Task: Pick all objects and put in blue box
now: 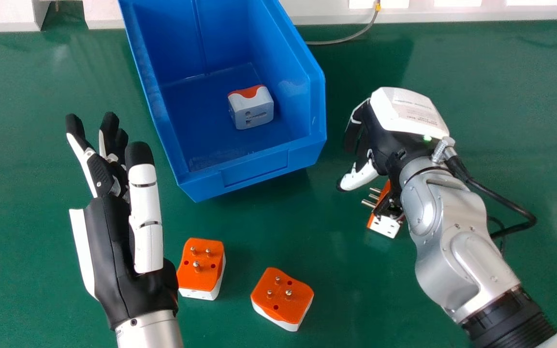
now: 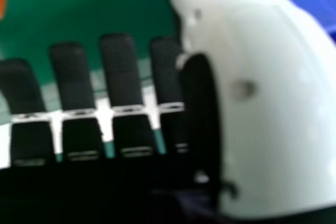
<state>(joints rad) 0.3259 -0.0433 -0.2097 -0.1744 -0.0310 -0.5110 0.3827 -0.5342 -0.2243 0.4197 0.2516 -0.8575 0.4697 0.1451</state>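
The left plug (image 1: 200, 265) lies on the green table (image 1: 336, 290), just beside the heel of the left hand (image 1: 114, 241). Its orange face and metal pins point up, and its long axis runs from near to far, leaning a little to the right at the far end. The middle plug (image 1: 282, 297) is a short way to its right, also pins up, but its long axis slants from the far left to the near right.

The right plug (image 1: 386, 226) sits partly hidden beside the right wrist. This one is on its side (the odd one of the three on the table), with its pins aimed left and slightly away. Its orange face looks left, and its long axis runs roughly near to far. Whether the right hand (image 1: 397, 130) touches it, I cannot tell.

The blue box (image 1: 254, 166) stands open at the top, its length running from the far left to the near right, with the lower end wall on the near side. On its floor, nearer the right wall, rests the boxed plug (image 1: 253, 108): white slotted face toward the near end, orange part at the far side, longer way across the box.

The left hand's fingers are straight and loosely spread, with the thumb straight too. In the right hand view the right hand's fingers are bent, side by side, with narrow gaps between them, and the thumb stands apart from their tips, pinching nothing.
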